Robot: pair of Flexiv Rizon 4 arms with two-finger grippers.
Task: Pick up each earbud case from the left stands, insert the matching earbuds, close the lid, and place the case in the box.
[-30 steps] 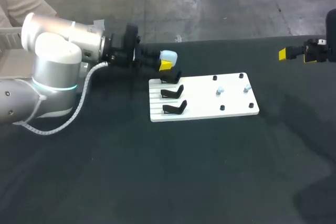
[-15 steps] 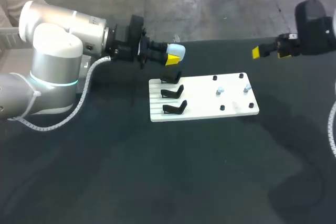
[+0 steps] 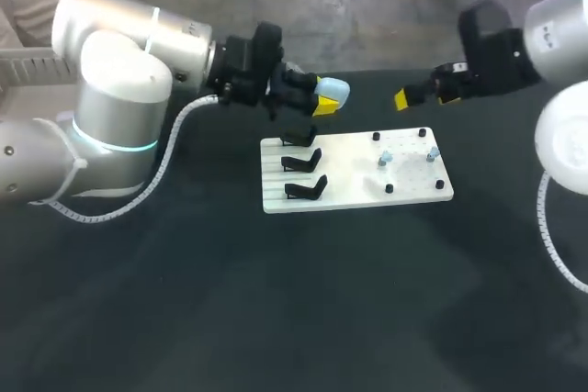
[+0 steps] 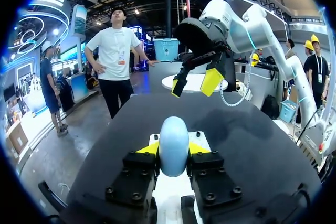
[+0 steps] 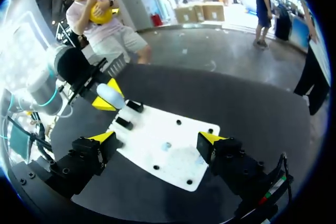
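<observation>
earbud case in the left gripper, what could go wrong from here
The rounded earbud case is pinched only by the tips of the left gripper, so it might slip or twist. The open right gripper hangs close, facing it; the arms could bump if either advances.

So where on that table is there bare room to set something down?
The dark table in front of the white board and to its right is bare. Crowded: the board's left edge with three black stands, its pegs and earbuds, and its far edge, where both arms' jaws hover.
</observation>
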